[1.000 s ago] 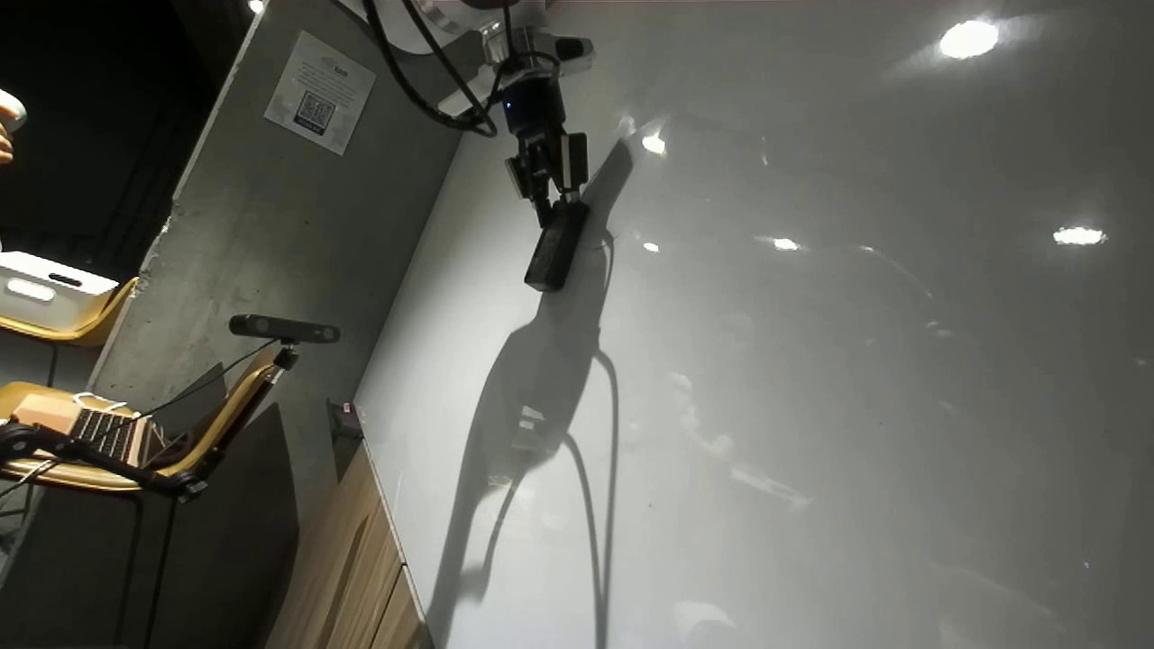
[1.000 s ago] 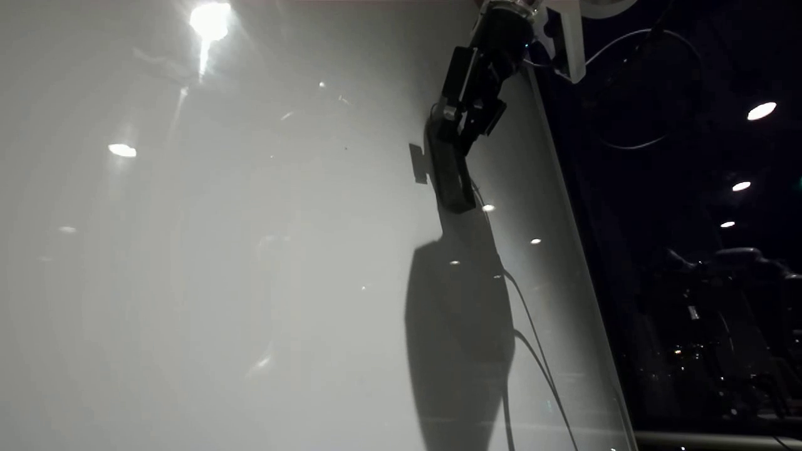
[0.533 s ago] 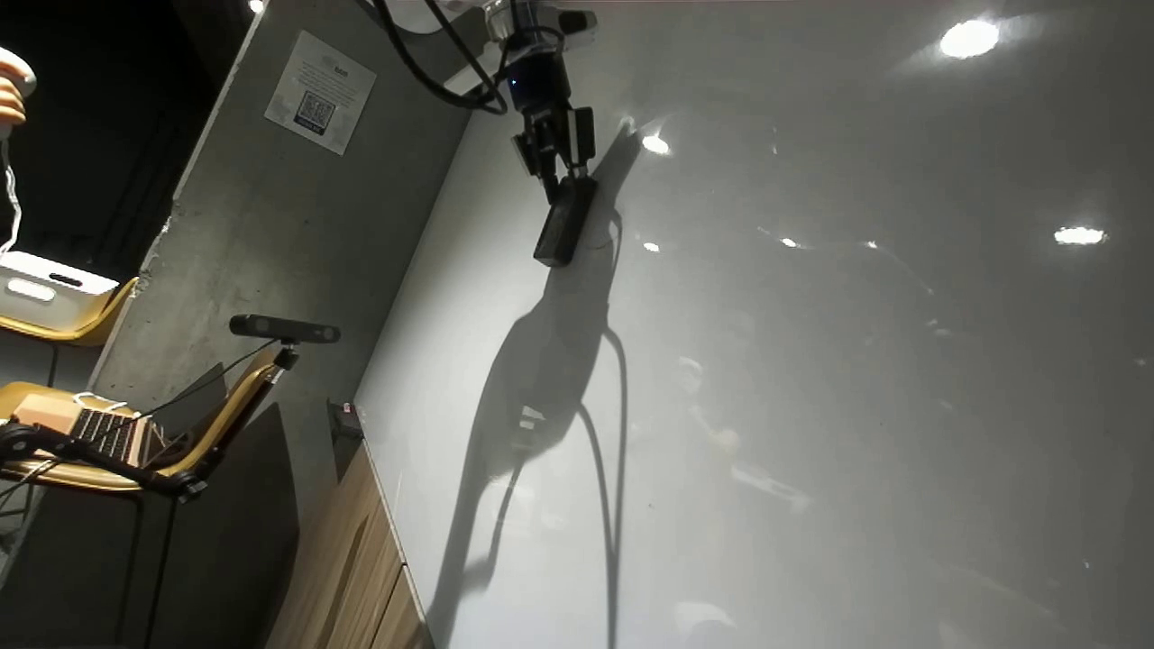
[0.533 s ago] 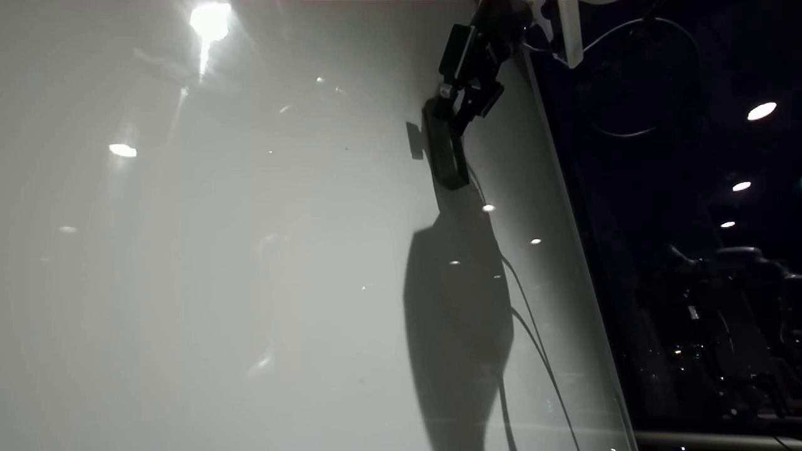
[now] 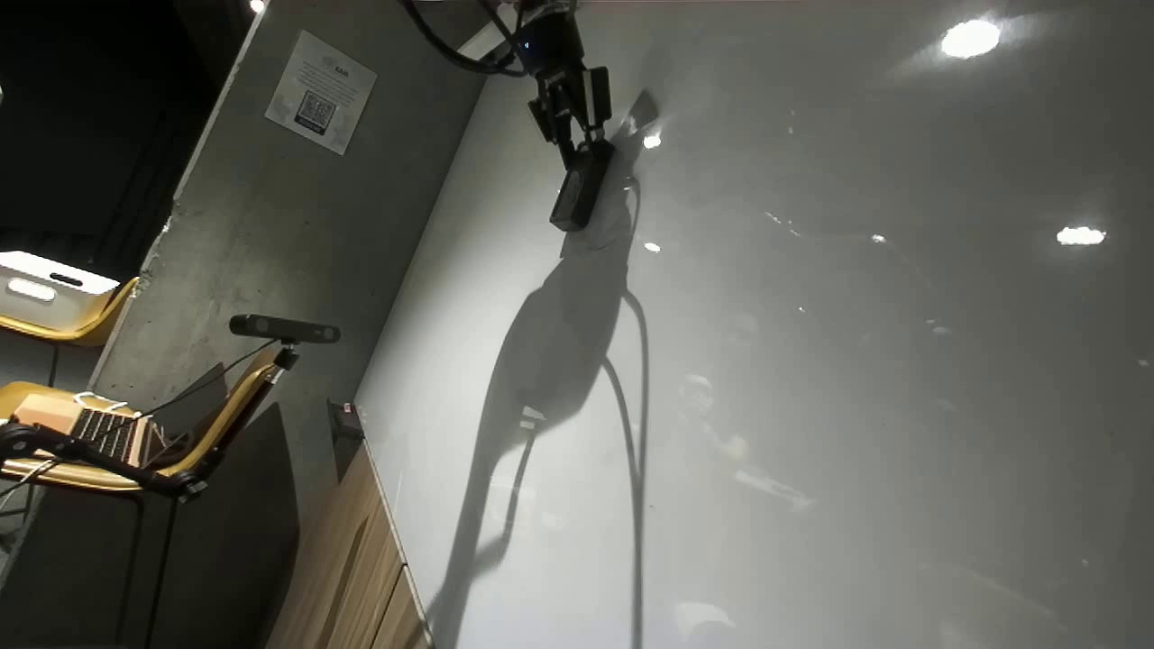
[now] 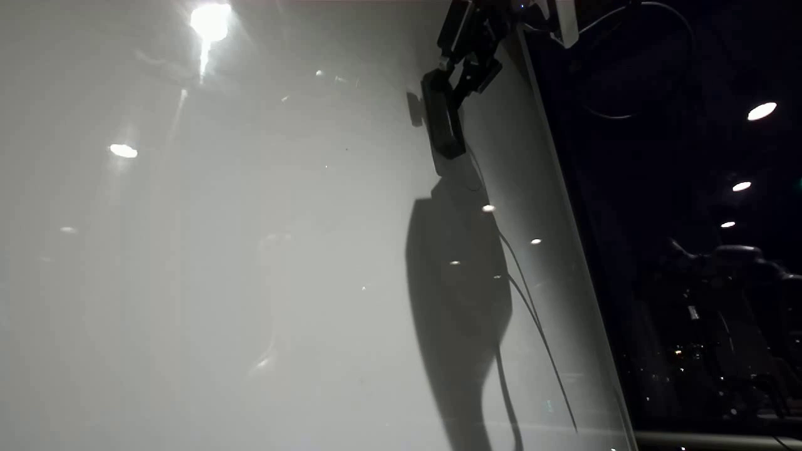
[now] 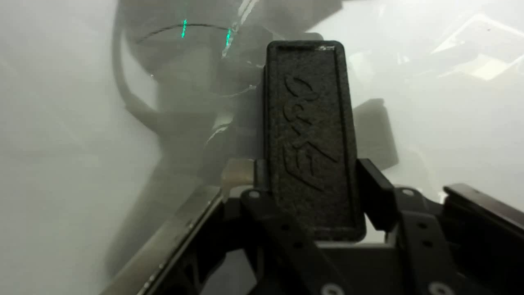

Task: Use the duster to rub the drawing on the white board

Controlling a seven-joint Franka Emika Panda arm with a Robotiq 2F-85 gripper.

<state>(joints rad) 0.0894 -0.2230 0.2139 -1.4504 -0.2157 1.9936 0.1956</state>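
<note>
Duster (image 7: pixel 311 137) held between fingers (image 7: pixel 376 196), greater part jutting beyond.

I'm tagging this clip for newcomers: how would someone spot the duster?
Find the glossy white board, then the black Robotiq gripper near the top of both exterior views. Clamped in it is the duster, a dark oblong block. Grooved markings on its face set it apart from the grey shadow.
</note>
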